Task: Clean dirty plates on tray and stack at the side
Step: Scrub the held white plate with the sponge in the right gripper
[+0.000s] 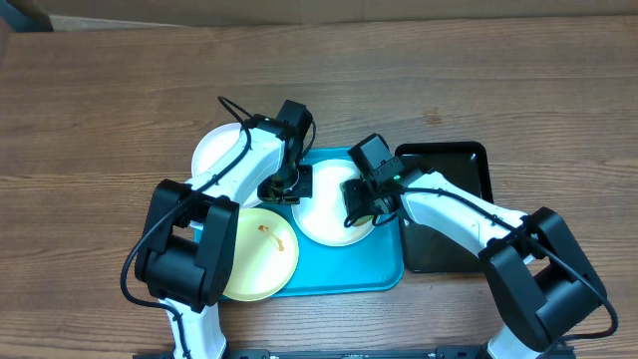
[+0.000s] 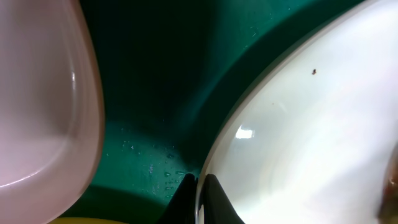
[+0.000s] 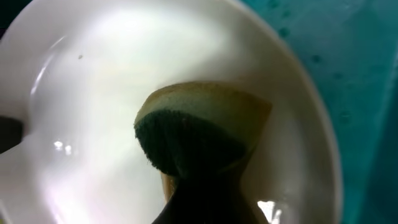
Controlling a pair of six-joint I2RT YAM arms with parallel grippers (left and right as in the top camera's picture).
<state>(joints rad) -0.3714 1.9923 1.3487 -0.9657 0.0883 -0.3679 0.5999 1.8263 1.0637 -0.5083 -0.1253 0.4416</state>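
Note:
On the turquoise tray lies a white plate. My left gripper is shut on this plate's left rim; the left wrist view shows the rim pinched between the two fingertips of the left gripper. My right gripper is shut on a yellow sponge with a dark green scouring face, pressed onto the white plate. A pale yellow-green plate with a brown-orange smear overlaps the tray's left edge. Another white plate lies at the tray's upper left corner.
A glossy black tray sits just right of the turquoise one, under the right arm. Water droplets dot the tray floor between the plates. Wooden tabletop surrounds everything.

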